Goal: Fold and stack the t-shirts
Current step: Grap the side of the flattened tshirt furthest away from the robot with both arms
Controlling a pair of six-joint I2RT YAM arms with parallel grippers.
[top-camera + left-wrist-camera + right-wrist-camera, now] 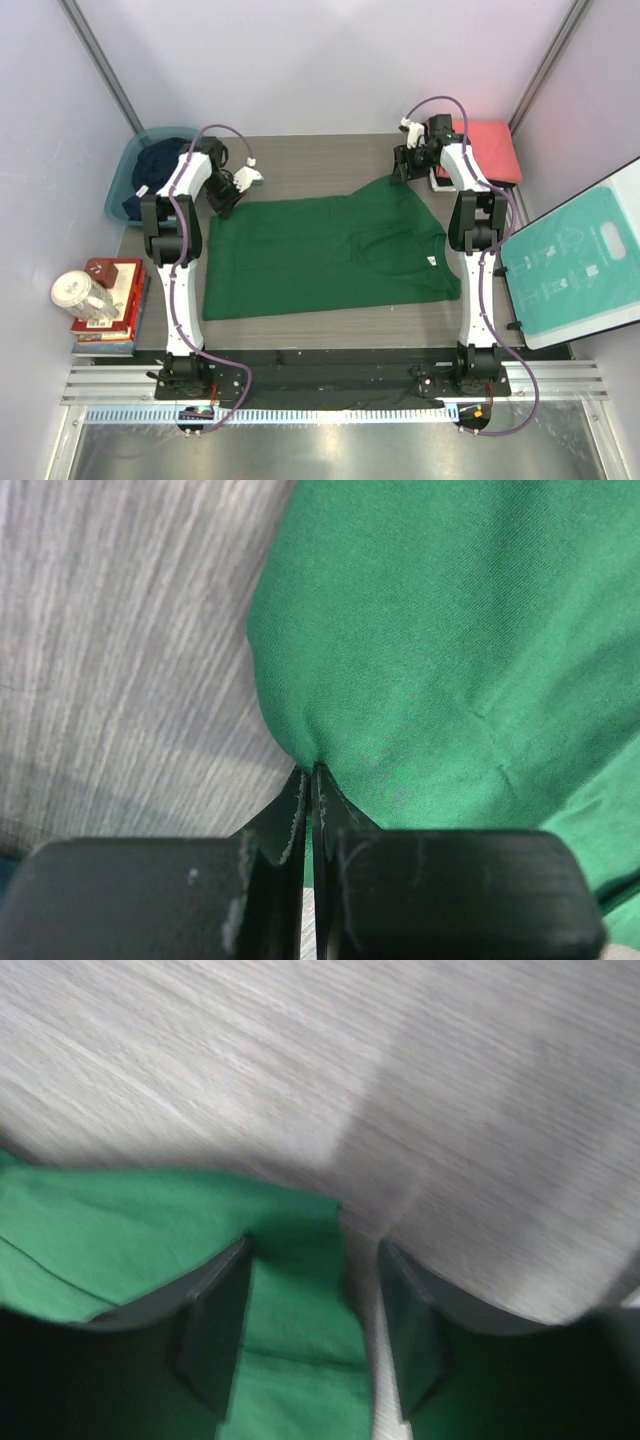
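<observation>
While the left gripper [310, 780] has its two fingers pressed tight together on a pinch of the green shirt [320, 255], the right gripper [312, 1255] has its fingers [215, 1320] spread apart. A bit of the same shirt's edge lies between them.

The green shirt lies mostly flat in the middle of the table [320, 165]. The left gripper pinches it at the far left corner, right at the edge of the cloth. The right gripper is low at the far right part, where the cloth sticks out toward the back.

Bare table shows behind the shirt's far edge, all the way across. A thin bare strip runs between the near edge and the bottoms of the arms. On the left, a tub [120, 180] sits on the far left corner of the table, with a navy shirt [160, 165] inside it. On the right, a folded red shirt [492, 148] sits at the far right corner, near the right gripper. A green and white board [575, 265] leans in at the right side, close to the shirt. A pile of books [115, 310] with a jar [85, 295] on top sits off the left side.

A small white tag [432, 262] shows on the shirt near its right side, but its writing is too small to read. The board has little white drawings, and no words on it can be read.
</observation>
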